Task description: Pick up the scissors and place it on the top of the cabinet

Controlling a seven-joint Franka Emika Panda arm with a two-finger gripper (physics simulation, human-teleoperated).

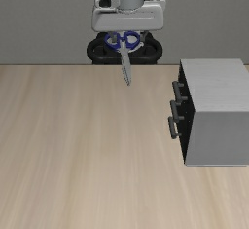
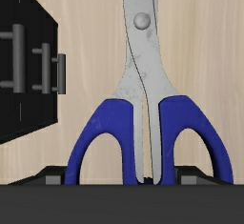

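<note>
The light wooden counter [image 1: 78, 155] carries a grey box-shaped cabinet [image 1: 216, 111] against its edge on the exterior view's right. The cabinet's dark front panel [image 1: 179, 111] faces the middle of the counter and bears three bar handles [image 1: 175, 126]. Its flat top [image 1: 216, 75] is level.

Left of the cabinet in the exterior view, above the counter edge nearest the dark robot base [image 1: 97, 50], the gripper [image 1: 124, 40] holds the steel scissors with blue plastic handles [image 1: 126, 65] clear of the counter. The blades are closed and point out about level over the counter. The scissors are well apart from the cabinet.

In the wrist view, the gripper [image 2: 124, 177] is clamped on the scissors [image 2: 143, 66]. One fingertip is outside the left blue handle loop, the other inside the right one. The blades extend away over the counter [image 2: 86, 37]. The cabinet [image 2: 24, 66] lies to one side of the blades, its handles facing them.
</note>
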